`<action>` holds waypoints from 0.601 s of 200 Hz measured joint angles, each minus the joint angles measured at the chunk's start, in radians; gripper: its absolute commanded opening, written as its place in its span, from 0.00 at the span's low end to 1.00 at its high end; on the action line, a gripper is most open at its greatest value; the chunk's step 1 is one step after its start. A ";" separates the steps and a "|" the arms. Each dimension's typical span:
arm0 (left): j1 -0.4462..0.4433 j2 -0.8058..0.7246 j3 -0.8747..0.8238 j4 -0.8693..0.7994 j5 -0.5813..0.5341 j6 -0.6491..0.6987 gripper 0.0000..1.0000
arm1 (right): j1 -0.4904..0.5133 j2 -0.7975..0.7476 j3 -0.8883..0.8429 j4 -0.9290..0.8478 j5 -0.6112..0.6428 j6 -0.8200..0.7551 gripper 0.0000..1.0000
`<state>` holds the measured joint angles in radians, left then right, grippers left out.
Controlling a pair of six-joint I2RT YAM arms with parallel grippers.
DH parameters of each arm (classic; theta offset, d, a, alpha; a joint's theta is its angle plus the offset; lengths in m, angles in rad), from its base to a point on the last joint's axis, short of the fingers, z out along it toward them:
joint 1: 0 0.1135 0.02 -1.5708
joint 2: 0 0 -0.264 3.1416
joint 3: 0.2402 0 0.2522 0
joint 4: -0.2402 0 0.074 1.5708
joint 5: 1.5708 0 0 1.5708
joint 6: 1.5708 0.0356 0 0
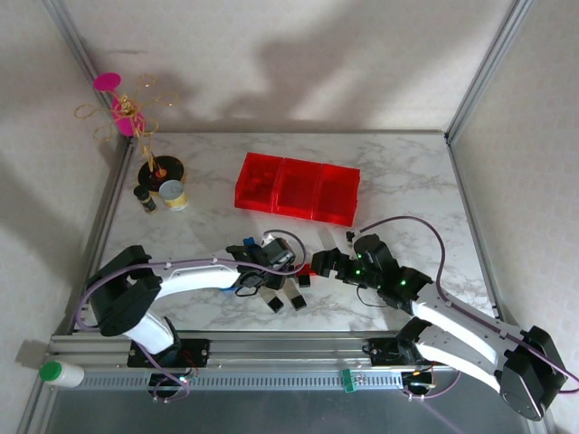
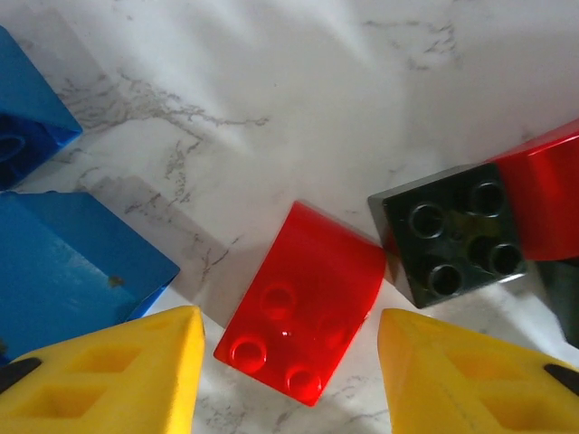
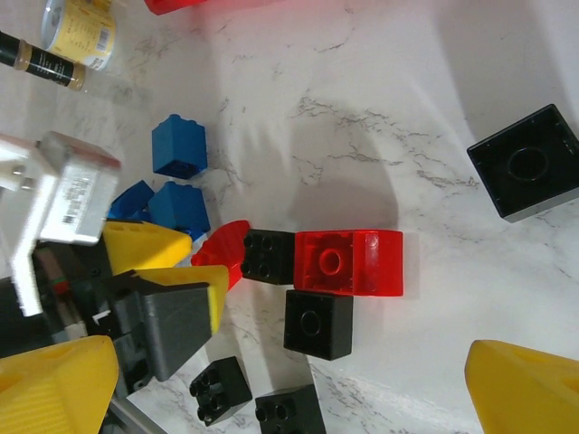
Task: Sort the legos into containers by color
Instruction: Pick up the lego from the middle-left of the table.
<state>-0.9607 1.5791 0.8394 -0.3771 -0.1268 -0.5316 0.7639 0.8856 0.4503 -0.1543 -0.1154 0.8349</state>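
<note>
A red curved lego (image 2: 298,303) lies studs-up on the marble between the yellow fingertips of my left gripper (image 2: 289,362). The jaws stand open with a narrow gap on each side of it. The same lego (image 3: 222,253) shows in the right wrist view, touching a black lego (image 3: 269,256). Blue legos (image 3: 179,145) lie behind it. My right gripper (image 3: 289,398) hovers wide open over several black legos (image 3: 318,324). The red containers (image 1: 298,187) stand at mid-table beyond both grippers, left gripper (image 1: 291,268) and right gripper (image 1: 329,262).
Two small jars (image 1: 174,194) and a black holder with gold wire (image 1: 161,170) stand at the back left. One black lego (image 3: 529,163) lies apart to the right. Loose black legos (image 1: 274,304) sit near the front. A white bottle (image 1: 61,372) rests on the frame rail.
</note>
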 measured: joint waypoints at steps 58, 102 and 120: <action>0.000 0.055 0.006 0.023 -0.010 0.013 0.45 | 0.000 0.001 0.000 0.000 0.012 0.000 0.99; 0.000 0.061 0.006 0.027 -0.016 0.013 0.37 | 0.000 0.015 0.000 0.000 0.018 -0.001 0.99; 0.000 0.058 0.006 0.026 -0.019 0.012 0.35 | 0.000 0.018 0.000 0.000 0.019 -0.001 0.99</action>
<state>-0.9607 1.6375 0.8452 -0.3508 -0.1463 -0.5198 0.7639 0.9039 0.4507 -0.1543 -0.0967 0.8337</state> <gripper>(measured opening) 0.361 0.988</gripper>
